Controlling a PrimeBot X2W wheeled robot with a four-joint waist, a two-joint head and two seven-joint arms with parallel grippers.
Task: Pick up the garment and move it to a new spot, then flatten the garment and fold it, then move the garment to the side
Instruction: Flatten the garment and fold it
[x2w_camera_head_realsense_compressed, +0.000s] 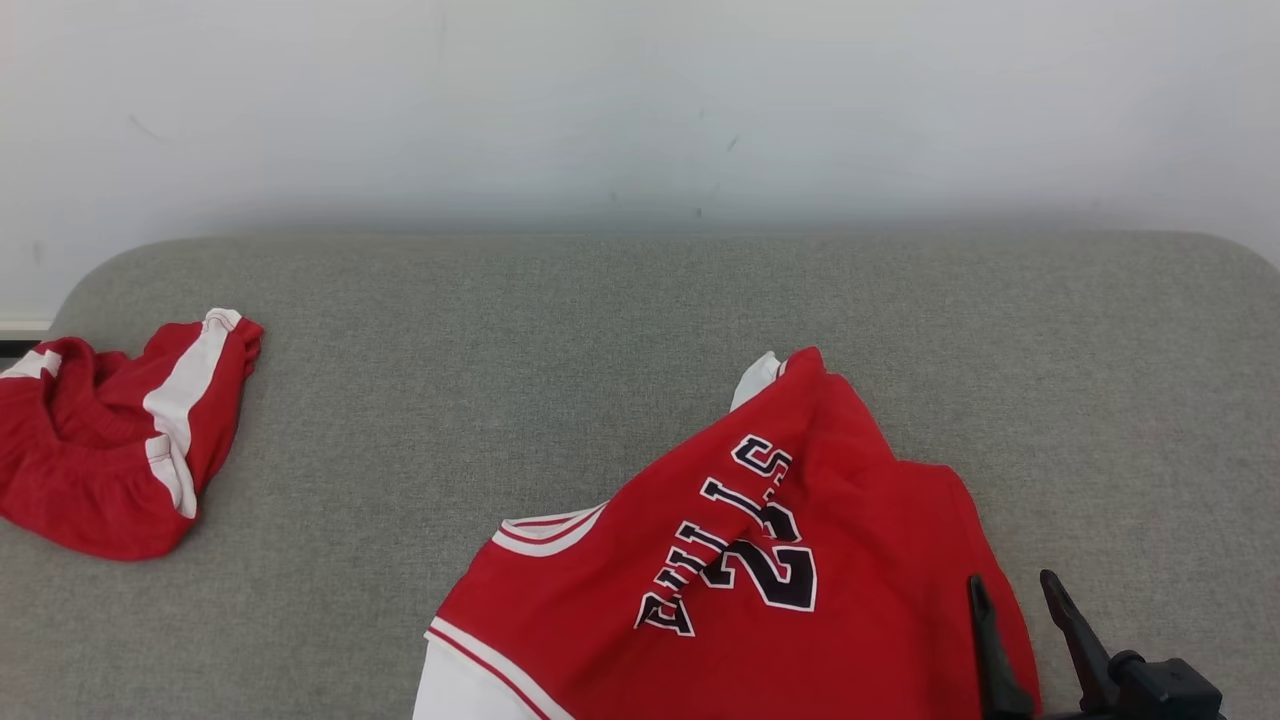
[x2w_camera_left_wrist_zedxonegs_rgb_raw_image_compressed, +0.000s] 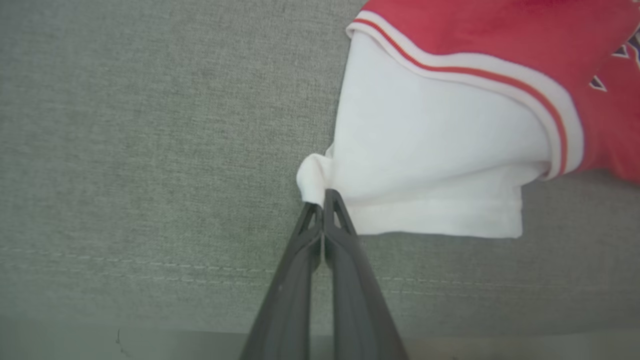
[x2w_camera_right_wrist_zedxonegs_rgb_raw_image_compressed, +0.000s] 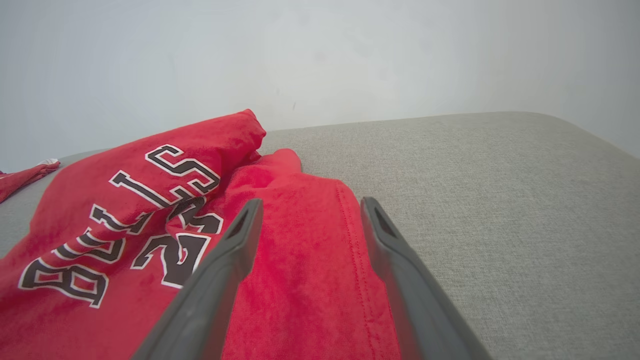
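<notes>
Here, a red jersey is seen lying crumpled on the grey worktop. It is placed near the front edge, a bit to the right. Black letters and a number are printed on it, and a white sleeve is tucked under its red and white trim.

A corner of that white sleeve is pinched by the left gripper. Its two dark fingers are pressed tight together on the cloth, low over the worktop.

The right gripper is held at the right side of the jersey. Its two fingers are spread wide open. In the right wrist view, the gripper is seen with one finger over the red cloth and the other along the stitched edge. The cloth is not touched by them.

Another red and white piece of clothing is bunched up far to the left, well apart from the jersey. A pale wall is seen behind the worktop.
</notes>
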